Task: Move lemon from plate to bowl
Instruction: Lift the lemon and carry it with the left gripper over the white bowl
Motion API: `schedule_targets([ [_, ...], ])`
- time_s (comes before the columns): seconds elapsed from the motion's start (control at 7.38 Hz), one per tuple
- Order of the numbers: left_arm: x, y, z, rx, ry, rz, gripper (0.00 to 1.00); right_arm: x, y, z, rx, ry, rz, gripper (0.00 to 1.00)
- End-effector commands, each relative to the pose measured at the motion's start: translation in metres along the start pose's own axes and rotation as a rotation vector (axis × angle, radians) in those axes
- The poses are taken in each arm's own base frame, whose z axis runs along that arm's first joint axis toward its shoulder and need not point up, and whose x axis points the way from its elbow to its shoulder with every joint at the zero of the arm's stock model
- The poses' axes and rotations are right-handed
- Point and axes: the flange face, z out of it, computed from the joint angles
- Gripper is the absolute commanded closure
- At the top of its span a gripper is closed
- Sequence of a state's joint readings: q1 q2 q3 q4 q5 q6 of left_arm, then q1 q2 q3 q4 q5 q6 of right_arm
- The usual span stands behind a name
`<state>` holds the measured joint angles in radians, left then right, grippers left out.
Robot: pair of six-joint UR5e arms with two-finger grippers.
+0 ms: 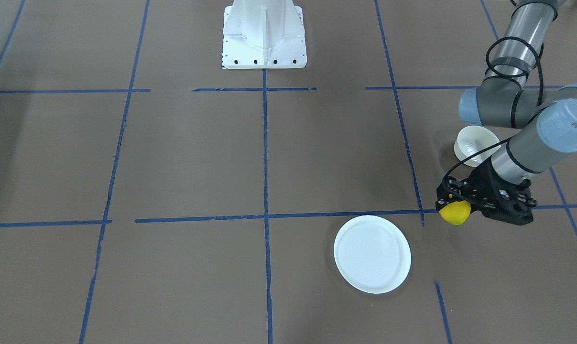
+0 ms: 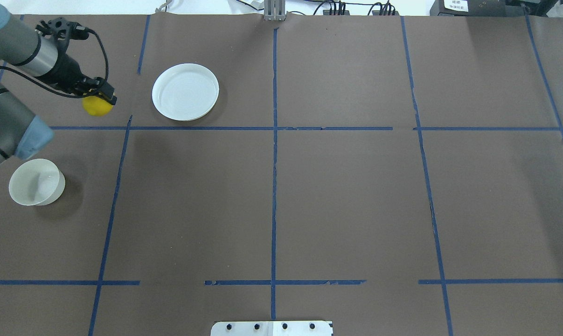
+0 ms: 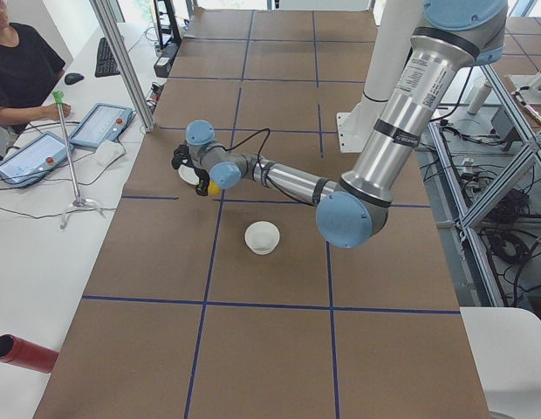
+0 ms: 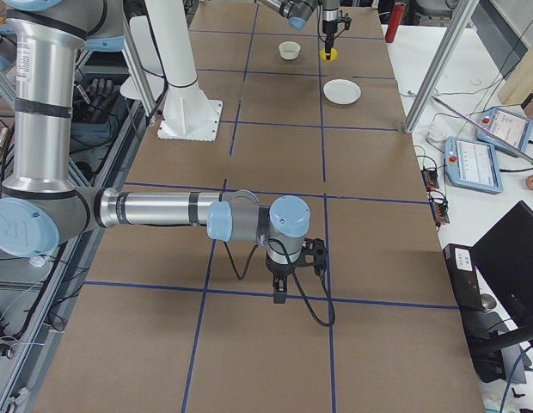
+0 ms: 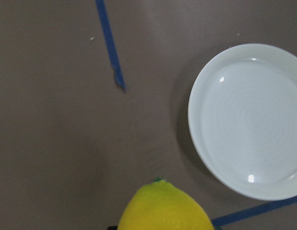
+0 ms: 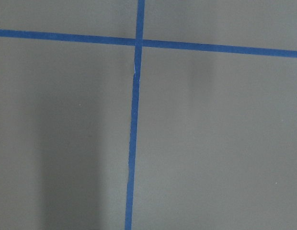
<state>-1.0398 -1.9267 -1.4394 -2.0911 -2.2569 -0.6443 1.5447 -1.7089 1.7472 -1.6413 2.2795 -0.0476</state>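
Overhead exterior — left end effector [image 2: 100,99] grips lemon [image 2: 96,107] beside plate [image 2: 185,92], bowl [image 2: 34,183] apart.

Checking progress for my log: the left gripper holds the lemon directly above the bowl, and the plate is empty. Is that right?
Not quite. The left gripper does hold the lemon, and the plate is empty, but the lemon hangs over bare table beside the plate, well short of the bowl. The overhead exterior view shows it.

Lemon [image 5: 163,208] smooth, slightly glossy; plate [image 5: 249,120] glossy white, faint concentric rings; table cover [image 2: 346,205] matt brown paper.
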Motion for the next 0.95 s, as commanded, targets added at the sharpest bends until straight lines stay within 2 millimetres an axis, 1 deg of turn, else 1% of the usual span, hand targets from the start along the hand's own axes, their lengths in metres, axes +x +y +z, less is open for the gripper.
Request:
schedule_targets([
  [0.0,-0.051,0.078,-0.013,-0.028,-0.040,-0.019,1.00,0.000,0.000,0.000,0.000,0.000,0.000,0.00],
  [0.14,-0.068,0.118,-0.026,-0.043,-0.051,-0.037,1.00,0.000,0.000,0.000,0.000,0.000,0.000,0.00],
  [0.27,-0.081,0.164,-0.041,-0.063,-0.062,-0.047,1.00,0.000,0.000,0.000,0.000,0.000,0.000,0.00],
  [0.41,-0.079,0.168,-0.039,-0.072,-0.061,-0.053,1.00,0.000,0.000,0.000,0.000,0.000,0.000,0.00],
  [0.54,-0.074,0.168,-0.029,-0.090,-0.057,-0.045,1.00,0.000,0.000,0.000,0.000,0.000,0.000,0.00],
  [0.68,-0.064,0.166,-0.020,-0.103,-0.049,-0.028,1.00,0.000,0.000,0.000,0.000,0.000,0.000,0.00],
  [0.81,-0.063,0.166,-0.016,-0.107,-0.050,-0.025,1.00,0.000,0.000,0.000,0.000,0.000,0.000,0.00],
])
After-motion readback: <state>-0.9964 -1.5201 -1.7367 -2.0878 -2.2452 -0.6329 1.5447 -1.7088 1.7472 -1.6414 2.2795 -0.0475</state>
